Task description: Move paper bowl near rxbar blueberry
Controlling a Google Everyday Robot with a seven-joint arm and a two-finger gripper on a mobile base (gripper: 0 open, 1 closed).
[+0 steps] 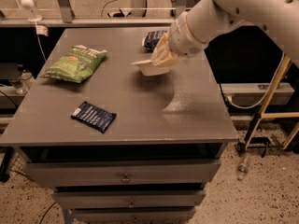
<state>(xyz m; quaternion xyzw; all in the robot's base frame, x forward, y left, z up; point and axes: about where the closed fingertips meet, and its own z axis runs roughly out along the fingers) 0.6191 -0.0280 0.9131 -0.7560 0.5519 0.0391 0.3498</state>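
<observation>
The off-white paper bowl (150, 67) hangs a little above the grey table (140, 120) at its back middle, tilted slightly. My gripper (161, 56) is shut on the bowl's right rim, with the white arm reaching in from the upper right. The rxbar blueberry (93, 116), a flat navy wrapper with white lettering, lies near the table's front left, well apart from the bowl.
A green chip bag (76, 63) lies at the table's left. A puffy dark blue snack bag (152, 38) lies at the back, partly behind my gripper. Drawers run below the table's front edge. A yellow frame (271, 97) stands to the right.
</observation>
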